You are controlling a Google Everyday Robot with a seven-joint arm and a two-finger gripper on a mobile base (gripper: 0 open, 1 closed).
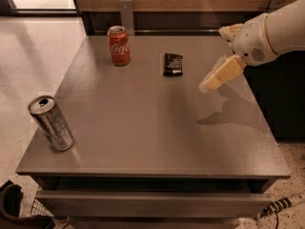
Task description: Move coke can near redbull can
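While the claw (pixel 210 83) hovers empty over the right side of the bench (pixel 152 132), its opening unclear, the approach is underway; next comes reaching the coke can (pixel 118 45).

We read only one piece of lettering: the white Coca-Cola script on the red side of the coke can (pixel 119 46), which stands near the far left corner of the desk (pixel 157 132). The redbull can (pixel 51 124), by the left edge towards the near corner, shows blue patches but no words we can make out. The small dark packet (pixel 173 64) near the far edge carries pale marks too faint for us to read. The gripper (pixel 210 83), over the desk near its right edge, bears no lettering.
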